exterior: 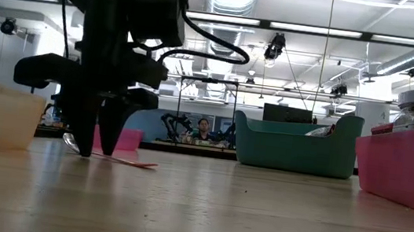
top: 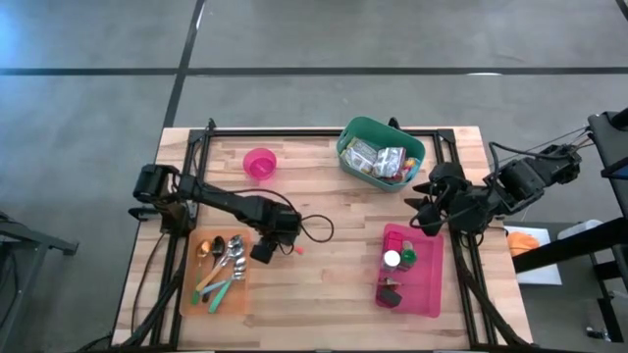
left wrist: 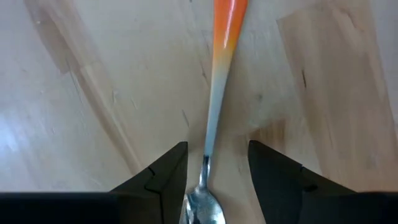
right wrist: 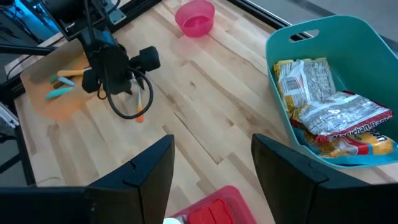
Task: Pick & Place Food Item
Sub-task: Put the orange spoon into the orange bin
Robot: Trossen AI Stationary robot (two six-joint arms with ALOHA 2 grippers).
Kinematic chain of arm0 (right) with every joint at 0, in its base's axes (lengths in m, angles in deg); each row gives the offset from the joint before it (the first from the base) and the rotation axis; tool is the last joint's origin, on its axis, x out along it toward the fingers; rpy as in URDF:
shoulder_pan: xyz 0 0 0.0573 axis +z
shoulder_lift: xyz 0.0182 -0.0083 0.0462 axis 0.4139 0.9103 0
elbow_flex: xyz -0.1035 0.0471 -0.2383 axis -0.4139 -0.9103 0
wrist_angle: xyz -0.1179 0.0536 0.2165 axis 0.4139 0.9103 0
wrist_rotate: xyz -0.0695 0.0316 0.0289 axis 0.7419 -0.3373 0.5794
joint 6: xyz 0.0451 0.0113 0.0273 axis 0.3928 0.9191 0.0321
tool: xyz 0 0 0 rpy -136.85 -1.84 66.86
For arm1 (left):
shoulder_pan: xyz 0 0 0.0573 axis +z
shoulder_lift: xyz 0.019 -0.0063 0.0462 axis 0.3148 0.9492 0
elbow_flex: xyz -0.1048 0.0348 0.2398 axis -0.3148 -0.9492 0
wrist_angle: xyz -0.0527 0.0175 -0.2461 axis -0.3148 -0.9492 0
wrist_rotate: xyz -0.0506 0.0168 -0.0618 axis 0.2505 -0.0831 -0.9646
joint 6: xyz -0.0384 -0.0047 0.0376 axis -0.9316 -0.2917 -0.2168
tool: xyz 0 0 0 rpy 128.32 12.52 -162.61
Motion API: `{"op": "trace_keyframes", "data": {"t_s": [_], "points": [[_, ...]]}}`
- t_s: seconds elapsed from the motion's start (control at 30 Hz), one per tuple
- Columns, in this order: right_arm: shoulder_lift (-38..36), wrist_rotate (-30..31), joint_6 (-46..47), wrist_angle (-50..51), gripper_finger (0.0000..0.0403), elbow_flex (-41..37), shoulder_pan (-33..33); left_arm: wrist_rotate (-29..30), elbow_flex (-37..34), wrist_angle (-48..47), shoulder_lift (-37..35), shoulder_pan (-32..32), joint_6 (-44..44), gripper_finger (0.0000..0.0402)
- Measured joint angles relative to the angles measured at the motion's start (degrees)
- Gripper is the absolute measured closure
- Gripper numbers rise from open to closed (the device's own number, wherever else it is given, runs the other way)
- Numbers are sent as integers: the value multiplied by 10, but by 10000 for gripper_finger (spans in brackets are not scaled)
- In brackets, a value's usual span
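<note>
left gripper (top: 263, 252) is down at the table (top: 334, 260), just beside the orange tray (top: 191, 294) of utensils, fingers pointing at the wood. wrist view: its two fingers (left wrist: 165, 177) straddle a spoon (left wrist: 214, 118) with an orange-to-pale handle; the spoon lies flat on the boards, bowl end between the fingers, handle running away from the wrist. a gap shows on each side of the spoon's neck, so the jaws stand part open and are not closed on it. low view agrees: fingertips reach the table surface, spoon flat beneath them. right gripper (top: 429, 204) hovers over the table's right side, between the teal basket (top: 355, 132) and the pink bin (top: 432, 294), jaws part open and holding nothing. food items: packets (right wrist: 323, 106) lie inside the teal basket at the far edge of the table. a small pink bowl (top: 260, 163) sits on the far left part of the table, well apart from both grippers. the pink bin holds a few small items, one with a white cap.
</note>
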Motion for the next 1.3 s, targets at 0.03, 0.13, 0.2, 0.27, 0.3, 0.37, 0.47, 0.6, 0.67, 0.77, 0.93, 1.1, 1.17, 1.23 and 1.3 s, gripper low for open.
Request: {"op": "trace_keyframes", "data": {"t_s": [0.03,0.13,0.2,0.27,0.3,0.37,0.47,0.6,0.67,0.77,0.93,1.1,1.17,1.23,1.3], "points": [[0,0,0,0,193,0,0,0,-3,8,0,0,-1,231],[0,0,0,0,193,0,0,-1,-11,23,-1,0,-3,231],[0,0,0,0,193,0,0,-1,-15,29,-2,0,-3,232],[0,0,0,0,193,0,0,-2,-20,33,-3,0,2,241],[0,0,0,0,193,0,0,-3,-22,34,-3,0,5,250],[0,0,0,0,193,0,0,-8,-24,34,-3,0,10,275],[0,0,0,-1,193,0,0,-12,-24,34,-3,0,11,325],[0,0,0,-1,193,0,0,-13,-24,35,-2,0,8,390],[0,0,0,-1,193,0,0,-13,-24,35,-2,0,6,394],[0,0,0,-1,193,0,0,-11,-24,36,-2,0,6,399],[0,0,2,-1,193,0,0,-10,-24,36,-4,0,6,400],[0,-3,3,-1,193,0,0,-9,-26,35,-17,0,6,401],[0,-3,3,-1,193,0,0,0,-27,28,-28,0,8,401],[0,-4,3,-1,193,0,0,0,-19,16,-42,1,8,401],[0,-4,3,-1,193,0,0,-1,-3,0,-51,1,12,401]]}}
